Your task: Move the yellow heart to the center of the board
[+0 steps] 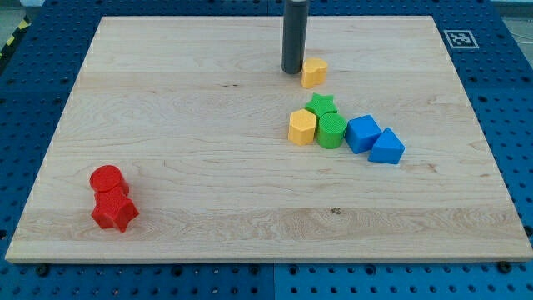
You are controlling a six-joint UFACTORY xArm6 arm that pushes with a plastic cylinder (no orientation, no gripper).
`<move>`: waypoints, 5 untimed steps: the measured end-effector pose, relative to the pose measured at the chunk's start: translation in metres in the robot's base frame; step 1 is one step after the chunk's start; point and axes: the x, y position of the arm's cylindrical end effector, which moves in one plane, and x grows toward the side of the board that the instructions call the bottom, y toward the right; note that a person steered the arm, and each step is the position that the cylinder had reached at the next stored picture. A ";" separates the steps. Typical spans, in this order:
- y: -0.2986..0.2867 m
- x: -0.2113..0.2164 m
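The yellow heart (313,72) lies in the upper middle of the wooden board (191,150). My tip (291,70) stands just to the view's left of the heart, touching it or almost so. The dark rod rises from the tip out of the view's top.
A cluster sits right of centre: a yellow hexagon (301,127), a green star (321,104), a green cylinder (331,131), a blue cube (362,133) and a blue triangular block (386,147). A red cylinder (107,179) and a red star (114,211) sit at the lower left.
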 end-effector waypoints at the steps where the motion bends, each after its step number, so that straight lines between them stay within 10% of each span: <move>1: 0.027 -0.026; 5: -0.020 0.089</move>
